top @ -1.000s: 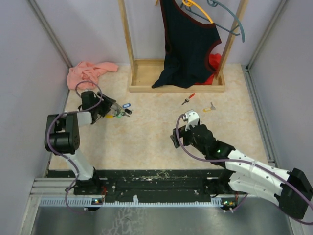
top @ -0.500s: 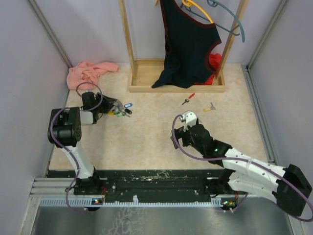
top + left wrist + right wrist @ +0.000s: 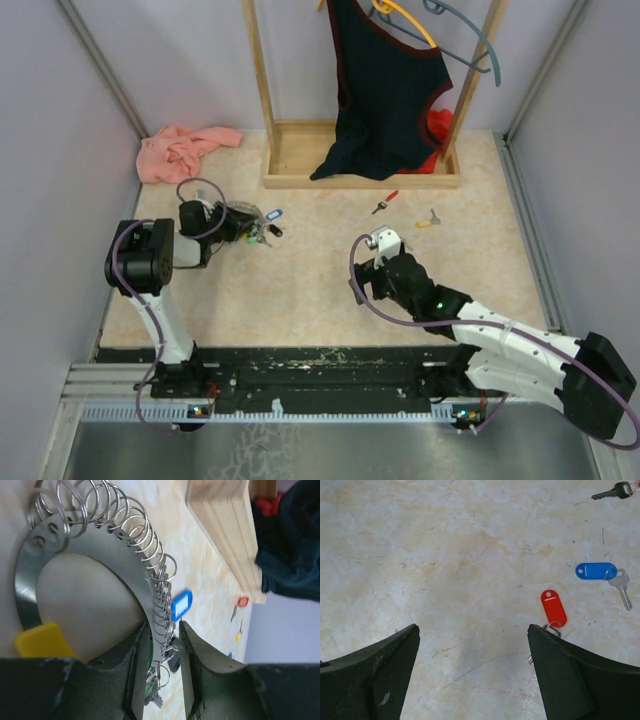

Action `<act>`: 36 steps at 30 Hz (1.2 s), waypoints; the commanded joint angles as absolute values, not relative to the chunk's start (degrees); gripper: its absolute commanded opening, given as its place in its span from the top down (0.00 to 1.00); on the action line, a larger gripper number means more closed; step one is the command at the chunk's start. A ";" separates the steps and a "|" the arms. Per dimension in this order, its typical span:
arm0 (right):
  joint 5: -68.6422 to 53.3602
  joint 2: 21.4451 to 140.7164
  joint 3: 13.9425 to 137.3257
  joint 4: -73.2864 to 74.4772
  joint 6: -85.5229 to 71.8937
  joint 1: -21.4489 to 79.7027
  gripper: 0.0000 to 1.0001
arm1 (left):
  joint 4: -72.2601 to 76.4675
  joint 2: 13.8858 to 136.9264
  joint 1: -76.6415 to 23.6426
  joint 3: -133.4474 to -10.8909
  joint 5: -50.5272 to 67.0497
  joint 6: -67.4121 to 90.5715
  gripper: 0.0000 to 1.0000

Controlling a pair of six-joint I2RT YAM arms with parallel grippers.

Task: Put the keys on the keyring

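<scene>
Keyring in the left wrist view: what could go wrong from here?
1. The left gripper straddles the keyring at its edge of loose split rings; pinching coils rather than the plate could let it pivot or slip.
2. The red-tagged key lies flat beside one finger of the open right gripper; a descent may shove it, not pinch it.
3. The blue-tagged key lies close by and might get dragged along.

The keyring [image 3: 85,540], a curved grey plate lined with wire rings, is on the tabletop's [image 3: 300,290] left side. A red-tagged key [image 3: 385,203] and a yellow-tagged key [image 3: 428,219] lie loose toward the far edge.
</scene>
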State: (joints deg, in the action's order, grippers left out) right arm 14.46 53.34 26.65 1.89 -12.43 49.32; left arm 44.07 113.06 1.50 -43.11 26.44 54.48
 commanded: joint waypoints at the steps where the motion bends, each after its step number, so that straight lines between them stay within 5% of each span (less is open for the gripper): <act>1: 14.12 53.66 28.49 -0.95 -12.72 49.00 0.11 | 39.80 111.19 -2.42 -38.33 28.93 51.65 0.62; 16: 11.46 56.28 29.40 -1.16 -14.24 49.00 0.11 | 23.77 98.98 -23.25 -31.96 26.93 40.40 0.62; 36: 2.06 80.32 41.84 -7.19 -11.73 48.69 0.18 | 5.88 72.00 -22.43 -24.29 12.88 37.83 0.45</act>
